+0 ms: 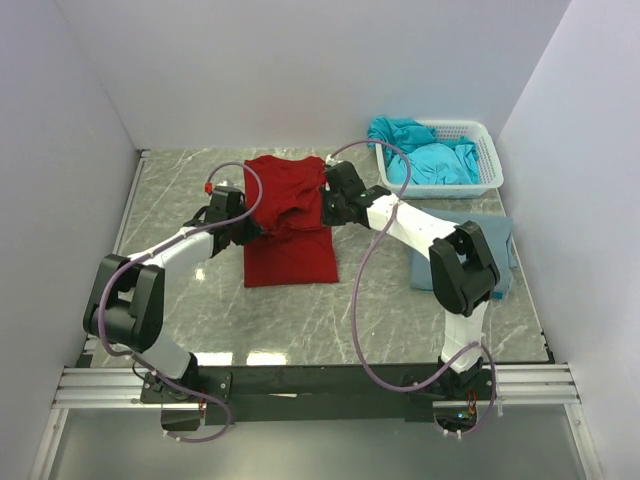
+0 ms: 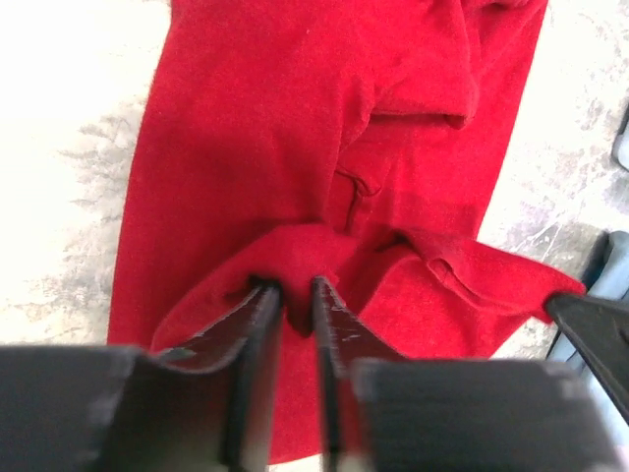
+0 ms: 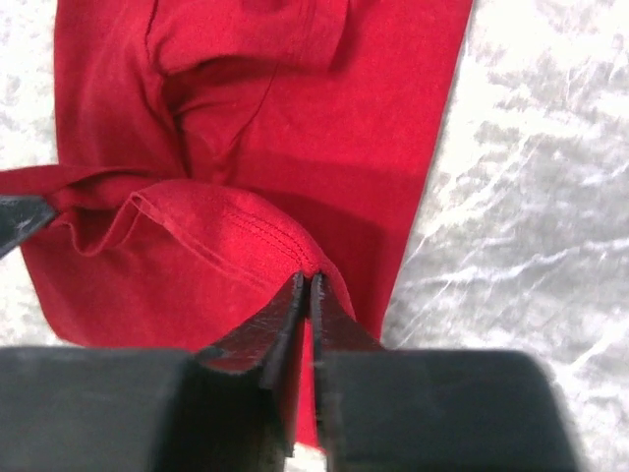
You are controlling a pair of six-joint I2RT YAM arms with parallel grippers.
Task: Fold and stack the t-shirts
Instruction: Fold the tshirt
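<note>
The right gripper (image 3: 307, 280) is clenched. Its two fingers stand almost together on a stitched hem of the dark red t-shirt (image 1: 290, 250), which rises in a small hump to the fingertips. The left gripper (image 2: 295, 290) has a narrow gap between its fingers, and a fold of the same red cloth is bunched up at the tips. Whether those fingers press the cloth or merely stand round it cannot be told.

The two grippers face each other across the dark red t-shirt, the left at its left edge and the right at its right edge, both about halfway along its length. The cloth between them is gathered into a raised, wrinkled ridge. The part nearer the arm bases lies flat, and the far part lies rumpled.

There is one dark red t-shirt, on the grey marbled table (image 1: 190, 290) between the two arms. To its right, well apart and partly under the right arm, lies one grey-blue t-shirt (image 1: 500, 235), flat on the table.

Beyond that one, to the far right of the red shirt, stands one white lattice basket (image 1: 490, 150). It holds a loose heap of turquoise t-shirts (image 1: 430, 160), and one bulge hangs over the basket's left rim. How many are in the heap cannot be told.
</note>
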